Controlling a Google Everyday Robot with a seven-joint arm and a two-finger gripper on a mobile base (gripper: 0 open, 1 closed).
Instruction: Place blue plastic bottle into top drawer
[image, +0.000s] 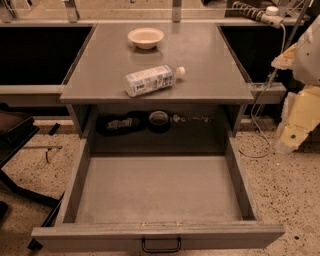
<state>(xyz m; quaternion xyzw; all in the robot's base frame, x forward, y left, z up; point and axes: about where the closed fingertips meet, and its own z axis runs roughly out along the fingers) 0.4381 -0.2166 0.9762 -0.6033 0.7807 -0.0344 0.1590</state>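
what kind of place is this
Probably a lab or workshop: a grey metal table with its top drawer open, and a speckled floor. The hand hangs at the right, beside the table.

floor (295, 200): speckled terrazzo | furniture: grey table (210, 50) | light: dim, warm

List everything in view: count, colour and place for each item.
bottle: one, clear with a pale blue-and-white label and white cap, lying on its side near the table's front edge
bowl: one, cream, upright at the back of the table
table: one, grey, centre
drawer: one, grey, pulled out under the table, nothing in it
handle: one, black, on the drawer front
dark items: in the recess behind the drawer, too dim to name
cable: one, pale, running down beside the table's right side
arm: one, cream, right edge
hand: one, cream, low at the right edge, beside the table and apart from the bottle
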